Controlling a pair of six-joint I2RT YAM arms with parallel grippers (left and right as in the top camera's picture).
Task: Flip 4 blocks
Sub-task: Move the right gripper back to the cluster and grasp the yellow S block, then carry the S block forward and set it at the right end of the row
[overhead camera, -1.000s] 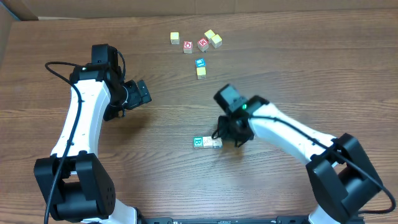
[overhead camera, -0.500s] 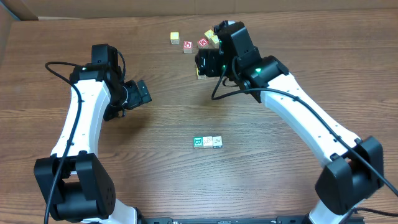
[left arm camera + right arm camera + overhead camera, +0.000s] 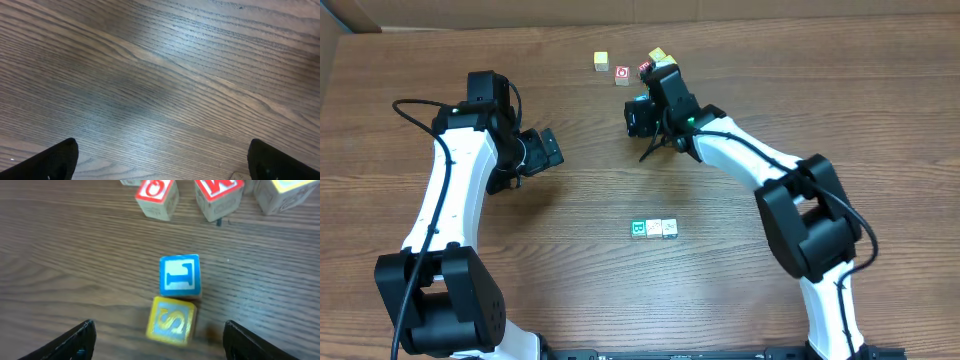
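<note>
Wooden table (image 3: pixel 75 255) with O block (image 3: pixel 156 195), S block (image 3: pixel 171 320)

Green-faced block (image 3: pixel 638 229), cream block (image 3: pixel 654 228), white block (image 3: pixel 669 229) touching in one row.

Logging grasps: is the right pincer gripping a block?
No, the right pincer stands open, both fingers clear of the yellow S block on the table.
</note>
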